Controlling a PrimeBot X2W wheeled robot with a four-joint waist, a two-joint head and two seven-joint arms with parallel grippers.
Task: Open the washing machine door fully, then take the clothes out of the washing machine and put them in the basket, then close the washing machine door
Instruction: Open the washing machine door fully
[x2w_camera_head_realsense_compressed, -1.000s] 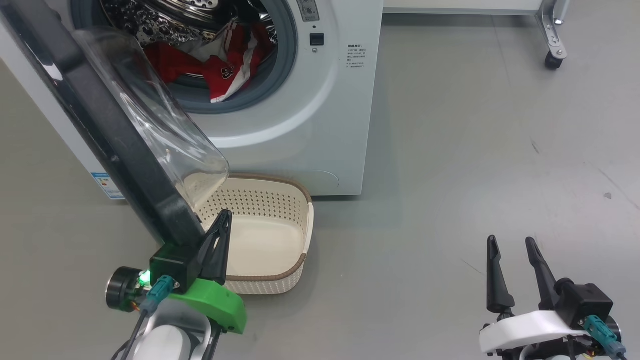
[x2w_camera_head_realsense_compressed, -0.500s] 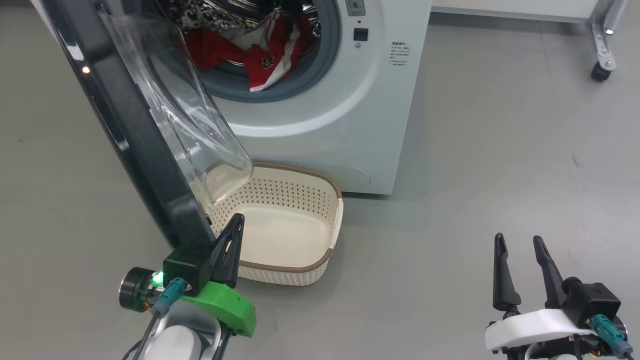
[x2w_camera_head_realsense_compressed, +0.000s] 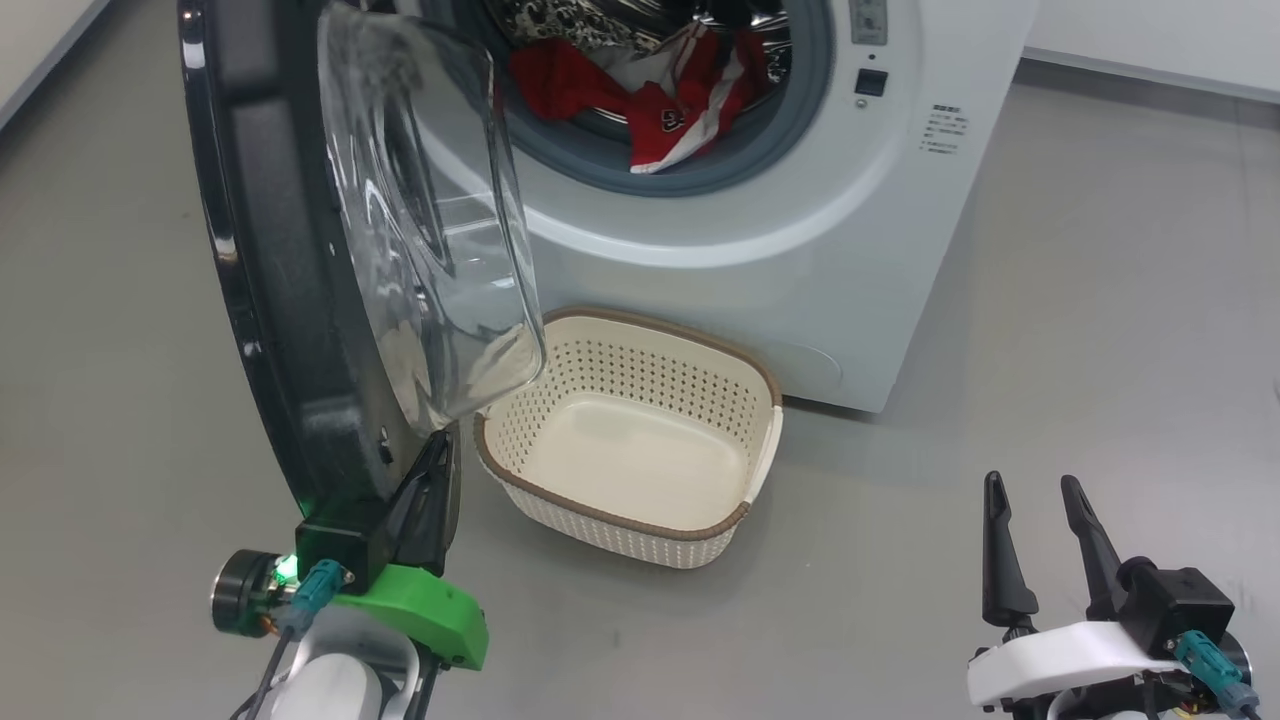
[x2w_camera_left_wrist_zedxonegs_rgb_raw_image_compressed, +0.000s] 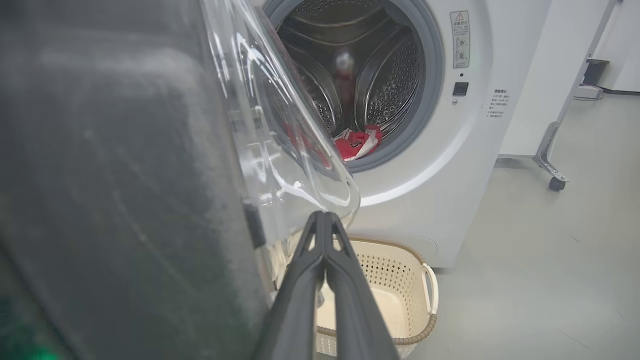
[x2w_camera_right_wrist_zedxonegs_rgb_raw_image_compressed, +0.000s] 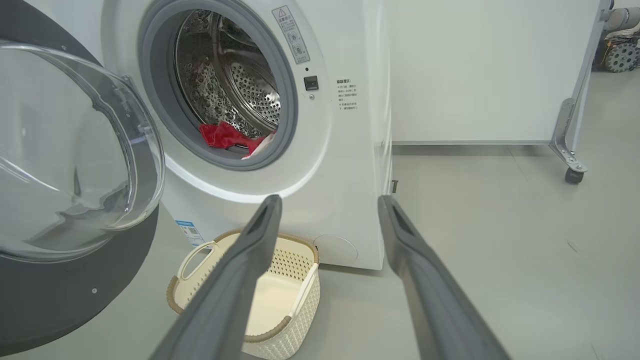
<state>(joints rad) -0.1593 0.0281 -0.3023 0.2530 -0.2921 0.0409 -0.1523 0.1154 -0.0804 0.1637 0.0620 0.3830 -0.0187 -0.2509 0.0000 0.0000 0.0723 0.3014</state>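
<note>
- left gripper (x2w_camera_head_realsense_compressed: 440, 450) — fingers pressed together, gripping nothing, beside washing machine door (x2w_camera_head_realsense_compressed: 260, 300) rim;
- right gripper (x2w_camera_head_realsense_compressed: 1030, 485) — fingers spread wide, empty;
- clothes (x2w_camera_head_realsense_compressed: 660, 110) lie inside washing machine (x2w_camera_head_realsense_compressed: 750, 260)

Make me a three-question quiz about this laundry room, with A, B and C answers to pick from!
1. Where is the basket?
A) on the floor in front of the washing machine
B) on top of it
C) inside it

2. What colour are the clothes mostly?
A) blue
B) yellow
C) red

3. How is the right gripper?
A) shut on the basket
B) open, holding nothing
C) shut on clothes

Answers:
1 A: it sits on the grey floor just below the machine's round opening.
2 C: red fabric with white stripes lies in that opening.
3 B: its two fingers stand apart with only floor between them.
</note>
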